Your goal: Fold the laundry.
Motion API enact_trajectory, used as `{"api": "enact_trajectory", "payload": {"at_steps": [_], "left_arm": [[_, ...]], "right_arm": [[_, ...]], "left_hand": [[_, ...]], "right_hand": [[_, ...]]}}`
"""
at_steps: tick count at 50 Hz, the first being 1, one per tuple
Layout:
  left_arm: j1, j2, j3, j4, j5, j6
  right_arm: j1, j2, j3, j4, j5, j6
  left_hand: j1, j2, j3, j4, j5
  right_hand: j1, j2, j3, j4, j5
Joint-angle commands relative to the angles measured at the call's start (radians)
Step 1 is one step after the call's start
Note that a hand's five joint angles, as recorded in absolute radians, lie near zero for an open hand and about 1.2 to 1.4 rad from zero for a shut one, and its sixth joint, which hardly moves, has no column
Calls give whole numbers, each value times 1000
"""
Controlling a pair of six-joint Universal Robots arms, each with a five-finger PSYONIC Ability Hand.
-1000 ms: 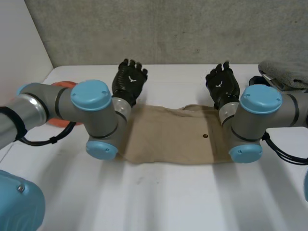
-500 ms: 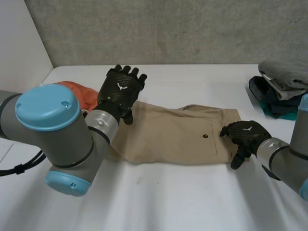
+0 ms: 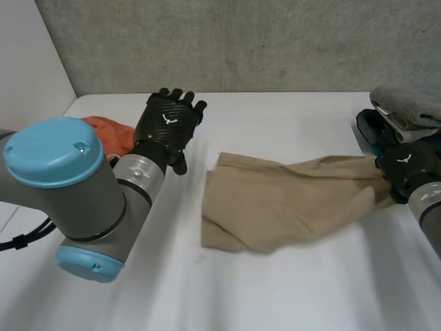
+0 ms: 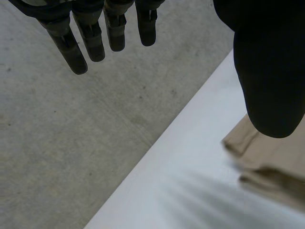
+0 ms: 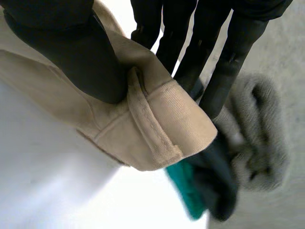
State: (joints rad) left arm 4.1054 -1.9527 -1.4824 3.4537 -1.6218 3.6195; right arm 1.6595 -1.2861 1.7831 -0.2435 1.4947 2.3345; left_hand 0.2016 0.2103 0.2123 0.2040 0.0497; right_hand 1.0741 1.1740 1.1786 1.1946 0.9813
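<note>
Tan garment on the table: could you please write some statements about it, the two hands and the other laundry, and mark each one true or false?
1. The right hand pinches the tan garment at its waistband end, between thumb and fingers. True.
2. The left hand grips the garment's other end. False: it is open and apart from the garment, holding nothing.
3. An orange cloth lies beside the left arm. True.
4. The grey towel lies spread over the tan garment. False: it sits on a pile of dark clothes next to the right hand.
</note>
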Motion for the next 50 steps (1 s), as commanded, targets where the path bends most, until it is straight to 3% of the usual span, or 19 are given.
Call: {"api": "enact_trajectory", "payload": {"at_steps": [1,4,8,11,14,16,18,21,22,23,28,35,40,44,50], "left_arm": [[29,34,-30,1,-1,-1],[32,47,-41,1,-3,-1],[35,66,-55,1,-3,-2],[38,77,-56,1,-4,-10],[44,81,-49,1,-4,-28],[49,80,-41,1,-3,-39],[52,80,-24,4,-3,-53],[53,78,8,4,-4,-68],[47,77,31,4,-3,-82],[44,77,45,4,-3,-88],[33,45,131,-5,0,-150],[-91,-103,273,-94,10,-217],[-152,-212,353,-215,30,-225],[-166,-290,376,-301,0,-225],[-174,-359,375,-347,-124,-213]], "right_arm": [[288,10,-85,-121,-77,-161],[399,31,-94,-193,-151,-162],[551,157,-96,-249,-339,-197],[594,217,-100,-228,-378,-247],[600,251,-120,-175,-357,-325],[600,238,-128,-152,-328,-322],[597,212,-128,-152,-301,-279],[550,95,-119,-151,-262,-60],[533,67,-116,-151,-251,22],[499,15,-110,-145,-242,198],[427,-74,-113,-76,-214,594],[309,-38,-183,157,-113,559],[306,69,-255,214,-116,551],[307,143,-307,251,-131,551],[306,258,-369,294,-160,543]], "left_hand": [[-27,-36,-38,-29,-50],[-27,-36,-38,-29,-50],[-27,-36,-38,-29,-50],[-27,-36,-38,-29,-50],[-27,-36,-38,-29,-50],[-27,-36,-38,-29,-50],[-27,-36,-38,-29,-50],[-27,-36,-38,-29,-50],[-27,-36,-38,-29,-50],[-27,-36,-38,-29,-50],[-27,-36,-38,-29,-50],[-26,-35,-37,-29,-49],[-20,-29,-31,-23,-43],[3,-6,-8,1,-20],[3,-6,-8,1,-20]], "right_hand": [[322,222,218,202,240],[322,222,218,202,240],[322,222,218,202,240],[322,222,218,202,240],[-546,-646,-651,-667,-628],[-900,-999,-1004,-1020,-981],[-900,-999,-1004,-1020,-981],[-900,-999,-1004,-1020,-981],[-900,-999,-1004,-1020,-981],[-900,-999,-1004,-1020,-981],[-900,-999,-1004,-1020,-981],[-900,-999,-1004,-1020,-981],[-900,-999,-1004,-1020,-981],[-900,-999,-1004,-1020,-981],[-900,-999,-1004,-1020,-981]]}}
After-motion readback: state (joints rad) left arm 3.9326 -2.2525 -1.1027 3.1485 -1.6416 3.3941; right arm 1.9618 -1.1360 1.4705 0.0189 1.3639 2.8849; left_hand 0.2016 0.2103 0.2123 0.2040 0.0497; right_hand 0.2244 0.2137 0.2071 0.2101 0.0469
